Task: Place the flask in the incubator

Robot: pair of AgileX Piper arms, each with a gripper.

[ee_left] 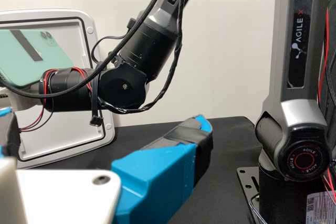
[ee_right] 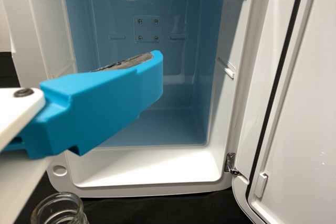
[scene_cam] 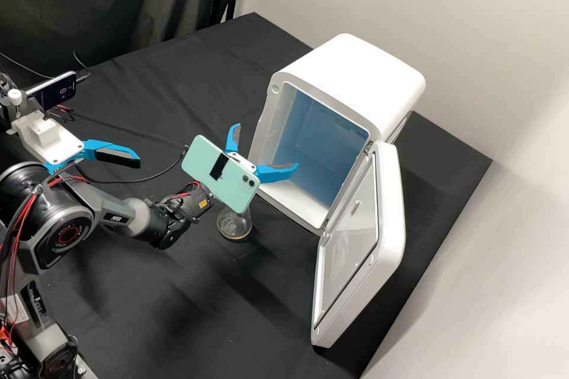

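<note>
flask of clear glass stands upright on the black bench in the high view, just at 6 o'clock of the right gripper and partly behind the mint green phone that is fixed on this arm's wrist. the right gripper hovers over the flask with its two blue fingers spread wide, touching nothing. the white incubator is at 2 o'clock of the flask, near it, with a blue inside, and its door hangs open at 4 o'clock of the box. the left gripper is at 9 o'clock of the flask, well apart, over the bench. in the left wrist view its fingers stand apart and hold nothing; farther off are the right arm and the open door. in the right wrist view the round mouth of the flask is close under one blue finger, just before the incubator's white sill, and the blue chamber is open behind it.
</note>
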